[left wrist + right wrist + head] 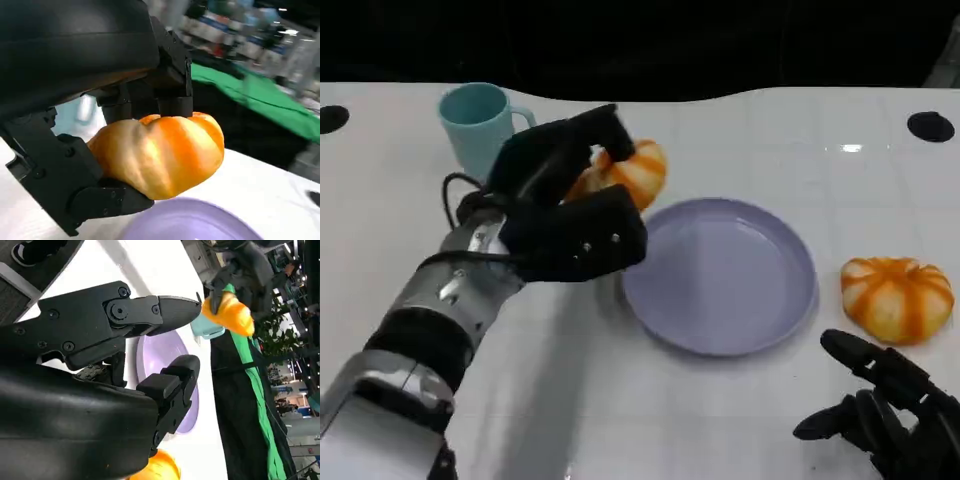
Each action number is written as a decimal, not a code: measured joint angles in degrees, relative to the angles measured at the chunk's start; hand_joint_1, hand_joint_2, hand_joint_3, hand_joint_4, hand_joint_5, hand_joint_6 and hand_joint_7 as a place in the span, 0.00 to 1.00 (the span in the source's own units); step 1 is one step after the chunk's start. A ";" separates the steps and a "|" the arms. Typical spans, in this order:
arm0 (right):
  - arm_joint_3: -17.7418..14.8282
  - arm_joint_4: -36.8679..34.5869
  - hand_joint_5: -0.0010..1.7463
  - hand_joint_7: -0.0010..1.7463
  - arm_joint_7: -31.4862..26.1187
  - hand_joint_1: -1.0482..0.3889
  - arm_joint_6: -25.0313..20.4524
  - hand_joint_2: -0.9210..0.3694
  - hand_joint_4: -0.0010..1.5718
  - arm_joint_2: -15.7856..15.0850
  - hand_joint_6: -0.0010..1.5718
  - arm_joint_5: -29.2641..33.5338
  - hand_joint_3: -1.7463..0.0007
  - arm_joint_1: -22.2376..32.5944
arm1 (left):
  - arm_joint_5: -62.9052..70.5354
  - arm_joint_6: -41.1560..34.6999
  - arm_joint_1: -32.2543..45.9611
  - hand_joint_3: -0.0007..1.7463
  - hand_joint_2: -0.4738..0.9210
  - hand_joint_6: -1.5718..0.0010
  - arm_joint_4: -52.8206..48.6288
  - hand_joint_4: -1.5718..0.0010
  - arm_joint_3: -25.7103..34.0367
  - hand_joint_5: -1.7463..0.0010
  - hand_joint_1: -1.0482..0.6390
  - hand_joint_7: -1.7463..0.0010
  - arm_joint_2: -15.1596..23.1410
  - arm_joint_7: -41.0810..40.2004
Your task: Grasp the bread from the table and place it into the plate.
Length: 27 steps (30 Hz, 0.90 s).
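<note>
My left hand [560, 205] grips an orange-and-white striped bread roll [632, 170] above the table, just off the far left rim of the lilac plate [720, 275]. The left wrist view shows the roll [160, 152] pinched between the black fingers [107, 200], with the plate's edge [190, 222] below it. A second striped roll [897, 297] lies on the table to the right of the plate. My right hand [885, 415] rests low at the near right, fingers apart and holding nothing. The right wrist view looks past its fingers [150, 312] to the plate [160, 352] and the held roll [230, 312].
A teal mug [478, 125] stands at the back left, just behind my left hand. Dark round holes mark the white table at the far left [332, 118] and far right [930, 126]. The table's far edge meets a dark background.
</note>
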<state>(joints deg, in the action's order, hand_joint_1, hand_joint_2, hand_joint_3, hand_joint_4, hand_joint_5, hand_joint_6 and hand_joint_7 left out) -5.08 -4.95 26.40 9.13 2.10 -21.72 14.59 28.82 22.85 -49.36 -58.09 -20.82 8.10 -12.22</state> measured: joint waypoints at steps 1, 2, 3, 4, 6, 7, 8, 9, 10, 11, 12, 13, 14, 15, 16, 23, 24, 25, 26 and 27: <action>-0.01 -0.09 0.62 0.15 0.00 0.21 0.00 0.00 0.46 -0.01 0.63 0.02 0.82 -0.02 | 0.08 0.28 -0.48 0.74 0.64 0.56 0.15 0.46 -0.31 0.00 0.55 0.00 -0.36 0.75; -0.01 -0.22 0.62 0.15 0.00 0.21 0.00 0.00 0.46 -0.02 0.63 0.06 0.82 -0.06 | 0.12 0.40 -0.98 0.70 0.62 0.58 0.29 0.46 -0.65 0.00 0.57 0.00 -0.75 1.45; -0.02 -0.32 0.62 0.14 0.00 0.21 0.01 0.00 0.46 -0.03 0.63 0.07 0.82 -0.07 | 0.27 0.72 -1.31 0.68 0.62 0.58 0.39 0.46 -1.20 0.00 0.57 0.00 -1.07 1.69; -0.06 -0.44 0.62 0.14 0.00 0.21 0.01 0.00 0.46 -0.07 0.63 0.07 0.82 -0.07 | 0.72 1.40 -1.51 0.67 0.62 0.58 0.38 0.46 -1.76 0.00 0.58 0.00 -1.47 2.00; -0.10 -0.67 0.62 0.14 0.04 0.21 0.01 0.00 0.46 -0.10 0.63 0.07 0.82 -0.09 | 1.86 2.76 -1.77 0.68 0.66 0.57 -0.05 0.45 -3.02 0.00 0.55 0.00 -2.58 2.24; -0.10 -0.74 0.62 0.15 0.08 0.21 0.04 0.00 0.46 -0.10 0.63 0.07 0.82 -0.09 | 2.19 3.28 -2.07 0.69 0.68 0.56 -0.63 0.44 -3.79 0.00 0.54 0.00 -3.17 2.65; -0.09 -0.77 0.62 0.15 0.09 0.21 0.08 0.00 0.47 -0.09 0.63 0.08 0.82 -0.08 | 2.61 3.59 -2.40 0.69 0.69 0.55 -1.22 0.43 -4.35 0.00 0.53 0.00 -3.71 3.03; -0.09 -0.78 0.62 0.15 0.08 0.21 0.08 0.00 0.47 -0.09 0.64 0.08 0.82 -0.06 | 3.02 3.81 -2.72 0.69 0.69 0.54 -1.87 0.43 -4.83 0.00 0.53 0.00 -4.32 3.25; -0.08 -0.77 0.62 0.15 0.05 0.21 0.08 0.00 0.47 -0.09 0.64 0.10 0.82 0.00 | 3.49 4.08 -3.03 0.69 0.69 0.54 -2.49 0.42 -5.24 0.00 0.53 0.00 -4.88 3.24; -0.08 -0.76 0.62 0.14 0.00 0.21 0.08 0.00 0.47 -0.09 0.63 0.12 0.82 0.04 | 3.84 4.36 -3.32 0.68 0.71 0.54 -3.00 0.42 -5.51 0.00 0.53 0.00 -5.36 3.24; -0.08 -0.76 0.62 0.14 -0.01 0.21 0.07 0.00 0.47 -0.09 0.63 0.11 0.82 0.07 | 4.14 4.47 -3.63 0.68 0.72 0.54 -3.53 0.42 -5.89 0.00 0.52 0.00 -5.83 3.22; -0.08 -0.76 0.62 0.14 0.00 0.21 0.08 0.00 0.47 -0.09 0.63 0.10 0.82 0.09 | 4.56 4.38 -3.99 0.67 0.72 0.55 -4.06 0.42 -6.36 0.00 0.52 0.00 -6.27 3.22; -0.08 -0.76 0.62 0.14 0.01 0.21 0.08 0.00 0.47 -0.09 0.63 0.10 0.82 0.10 | 4.94 4.23 -4.30 0.67 0.72 0.55 -4.60 0.42 -6.72 0.00 0.52 0.00 -6.72 3.22; -0.07 -0.76 0.62 0.14 0.02 0.21 0.08 0.00 0.47 -0.09 0.63 0.10 0.82 0.10 | 5.28 4.07 -4.57 0.67 0.72 0.55 -5.10 0.42 -6.96 0.00 0.52 0.00 -7.15 3.22; -0.07 -0.76 0.62 0.14 0.03 0.21 0.08 0.00 0.47 -0.09 0.63 0.10 0.82 0.10 | 5.45 3.93 -4.77 0.67 0.73 0.55 -5.50 0.42 -7.08 0.00 0.52 0.00 -7.46 3.22; -0.08 -0.75 0.62 0.14 0.02 0.21 0.08 0.00 0.46 -0.10 0.63 0.12 0.82 0.18 | 6.85 3.25 -5.93 0.61 0.77 0.56 -7.55 0.44 -7.91 0.00 0.52 0.01 -8.41 3.15; 0.03 -0.68 0.62 0.14 0.02 0.21 0.09 0.00 0.46 -0.08 0.63 0.15 0.82 0.18 | 7.32 2.89 -6.10 0.60 0.77 0.56 -8.52 0.44 -8.39 0.00 0.52 0.01 -8.91 3.07; 0.05 -0.64 0.62 0.14 0.02 0.21 0.11 0.00 0.46 -0.08 0.63 0.21 0.82 0.20 | 7.87 2.52 -6.12 0.59 0.78 0.56 -9.50 0.44 -8.93 0.00 0.52 0.01 -9.38 2.97; 0.06 -0.62 0.62 0.14 0.02 0.21 0.16 0.00 0.46 -0.08 0.63 0.23 0.82 0.23 | 8.45 2.30 -6.12 0.48 0.81 0.55 -10.33 0.50 -9.27 0.06 0.52 0.23 -9.90 2.91; 0.07 -0.60 0.62 0.14 0.02 0.21 0.20 0.00 0.46 -0.08 0.63 0.24 0.82 0.27 | 8.57 2.28 -6.12 0.32 0.88 0.50 -10.88 0.53 -9.39 0.21 0.52 0.51 -10.40 3.05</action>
<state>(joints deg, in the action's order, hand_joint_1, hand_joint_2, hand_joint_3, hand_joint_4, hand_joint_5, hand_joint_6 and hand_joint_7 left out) -5.02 -5.56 26.42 9.33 2.02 -21.48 14.86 37.39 25.13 -55.48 -68.97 -30.21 -2.30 -9.17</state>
